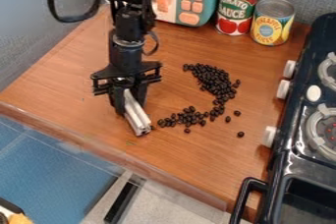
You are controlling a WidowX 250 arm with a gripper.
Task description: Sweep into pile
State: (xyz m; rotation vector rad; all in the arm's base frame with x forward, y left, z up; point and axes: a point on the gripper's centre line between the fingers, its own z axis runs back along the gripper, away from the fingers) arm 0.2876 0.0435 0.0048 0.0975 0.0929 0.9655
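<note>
A robot gripper [128, 106] clamps a silvery bar [138, 121], its lower end beside black beans [213, 81] strewn in a curved band across a wooden counter [190, 161], near a stove [285, 156].

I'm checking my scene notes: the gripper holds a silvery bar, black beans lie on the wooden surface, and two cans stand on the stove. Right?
Not quite. The camera view shows the red can and the yellow can standing on the wooden surface, not on the stove. The gripper does hold a silvery bar, and black beans lie on the wood.
</note>
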